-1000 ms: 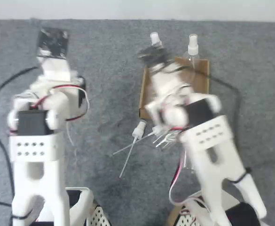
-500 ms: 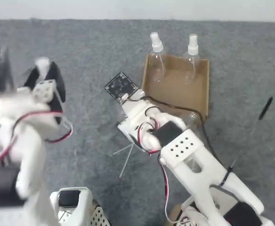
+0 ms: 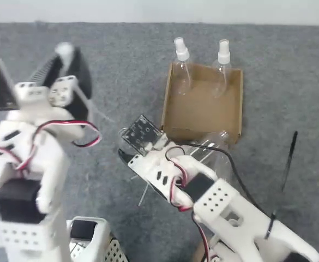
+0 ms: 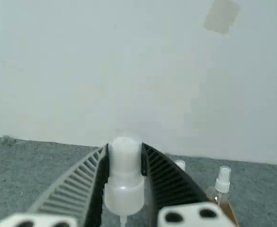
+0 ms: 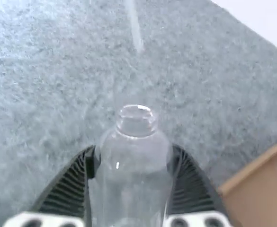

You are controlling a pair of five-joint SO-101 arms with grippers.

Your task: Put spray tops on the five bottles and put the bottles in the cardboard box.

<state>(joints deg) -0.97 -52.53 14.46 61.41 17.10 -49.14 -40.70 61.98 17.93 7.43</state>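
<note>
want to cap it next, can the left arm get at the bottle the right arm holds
Probably yes. The open neck of the bottle sticks out past the right end effector, uncovered, and bare carpet lies between it and the left end effector, which is shut on a spray top.

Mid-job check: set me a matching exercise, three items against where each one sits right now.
Items
1. white plastic spray top
2. clear plastic bottle with open neck
3. two clear bottles with white spray tops

Places
A. standing inside the brown cardboard box
B. gripped in the left tool
C. gripped in the right tool

Pairs: 1-B, 2-C, 3-A
</note>
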